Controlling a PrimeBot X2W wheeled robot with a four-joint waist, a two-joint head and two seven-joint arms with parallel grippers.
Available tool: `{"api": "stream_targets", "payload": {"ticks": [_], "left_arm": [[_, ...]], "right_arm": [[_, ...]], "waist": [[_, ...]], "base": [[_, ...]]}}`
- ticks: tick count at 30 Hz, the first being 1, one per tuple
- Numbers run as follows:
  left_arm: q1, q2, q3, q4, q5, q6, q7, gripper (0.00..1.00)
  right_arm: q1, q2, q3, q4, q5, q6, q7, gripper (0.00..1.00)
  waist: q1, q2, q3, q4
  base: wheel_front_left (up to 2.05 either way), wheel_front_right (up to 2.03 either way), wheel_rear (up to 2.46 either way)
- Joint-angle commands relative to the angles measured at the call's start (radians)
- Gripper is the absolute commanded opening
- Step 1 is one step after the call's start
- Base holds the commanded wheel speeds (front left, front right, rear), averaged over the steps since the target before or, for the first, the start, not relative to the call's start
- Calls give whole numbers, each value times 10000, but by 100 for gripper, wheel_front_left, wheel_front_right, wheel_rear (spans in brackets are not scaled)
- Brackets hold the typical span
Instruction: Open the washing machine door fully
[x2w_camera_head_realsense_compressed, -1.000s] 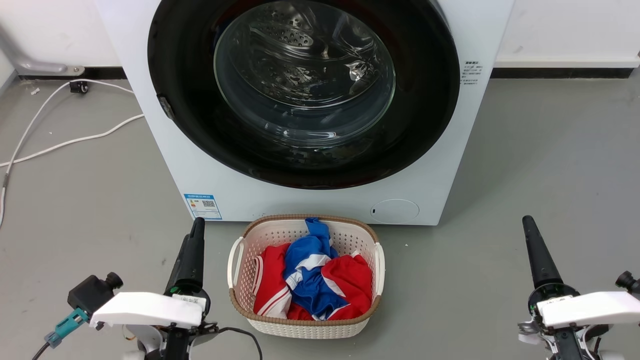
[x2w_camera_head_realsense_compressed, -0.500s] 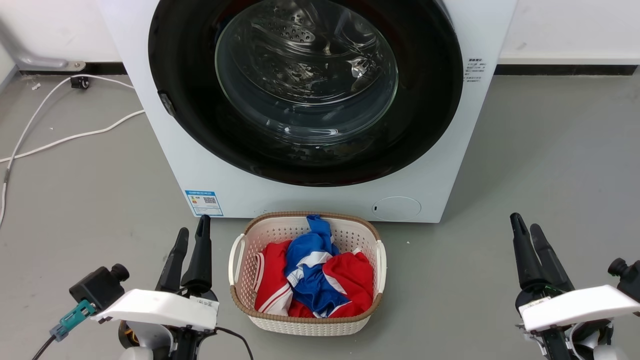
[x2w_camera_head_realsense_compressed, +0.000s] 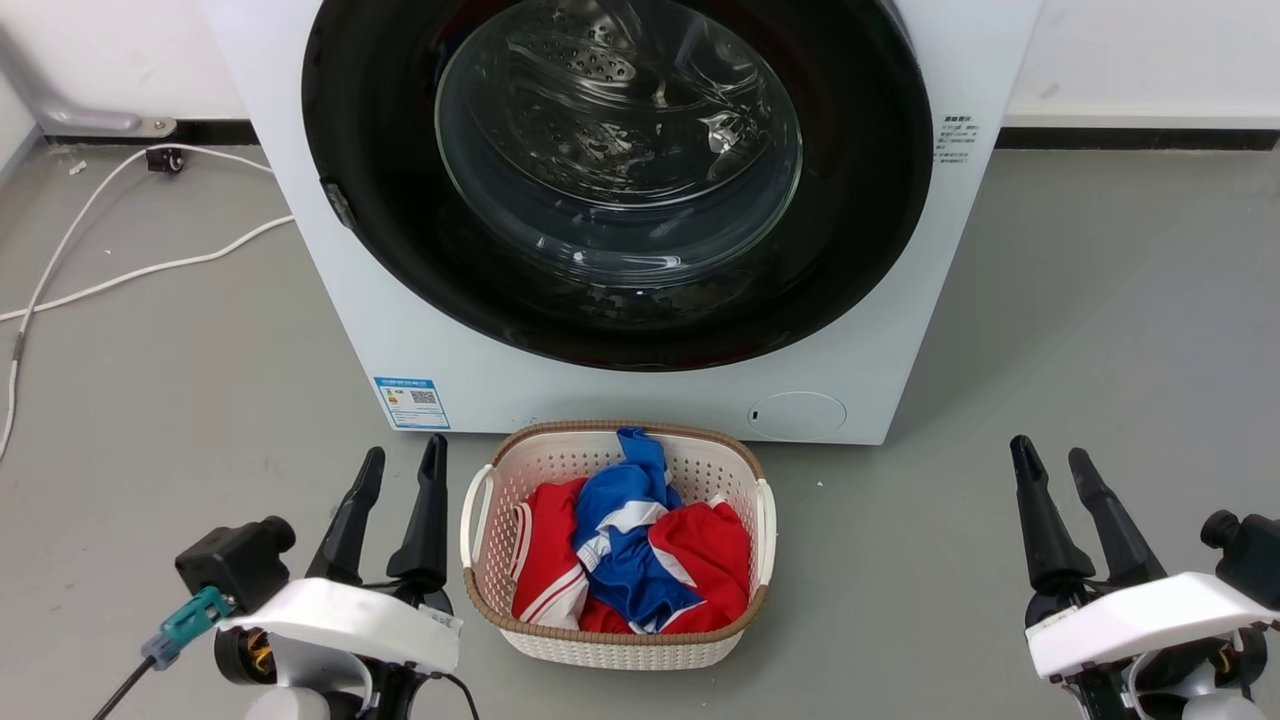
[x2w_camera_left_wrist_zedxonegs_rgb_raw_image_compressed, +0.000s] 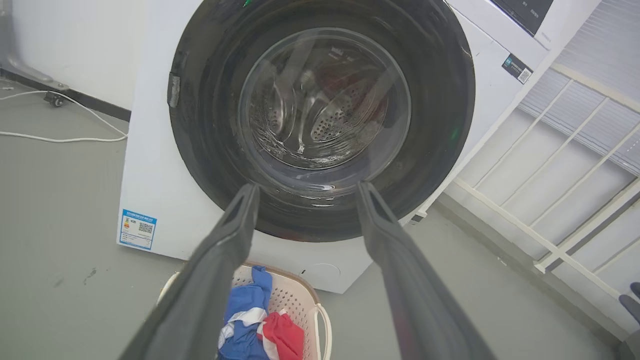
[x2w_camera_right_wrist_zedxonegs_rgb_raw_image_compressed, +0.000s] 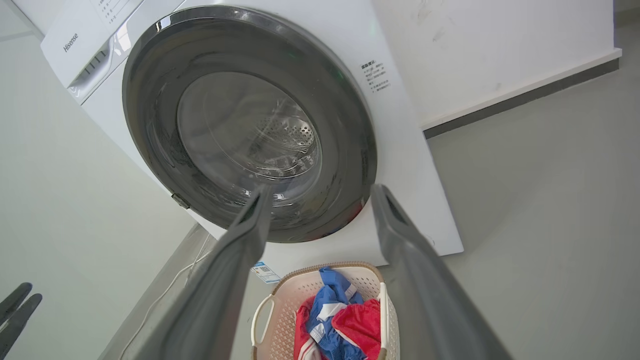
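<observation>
Two grippers: left gripper (x2w_camera_head_realsense_compressed: 406, 450), right gripper (x2w_camera_head_realsense_compressed: 1048, 450), jaws apart, empty.
Door: washing machine door (x2w_camera_head_realsense_compressed: 850, 200) closed on washing machine (x2w_camera_head_realsense_compressed: 400, 330).
Floor: laundry basket (x2w_camera_head_realsense_compressed: 620, 650) with clothes (x2w_camera_head_realsense_compressed: 700, 550), just before the machine.

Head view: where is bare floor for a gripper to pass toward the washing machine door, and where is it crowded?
Bare floor lies right of the washing machine, ahead of the open right gripper. Ahead of the open left gripper is a narrower strip beside the laundry basket, which crowds the middle; white cables cross the far left.
</observation>
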Motion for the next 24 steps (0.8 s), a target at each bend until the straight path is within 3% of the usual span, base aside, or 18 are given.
{"api": "stream_targets", "payload": {"ticks": [1, 24], "left_arm": [[-224, 85, -76, -109, 408, -25, -108, 100], [-230, 397, -595, 23, 2900, 226, -653, 100]], "right_arm": [[-21, 9, -27, -196, -394, 14, 12, 100], [338, 38, -125, -793, -2746, 19, 228, 100]], "waist": [[0, 0, 8, 4], [0, 0, -10, 27]], "base": [[0, 0, 0], [0, 0, 0]]}}
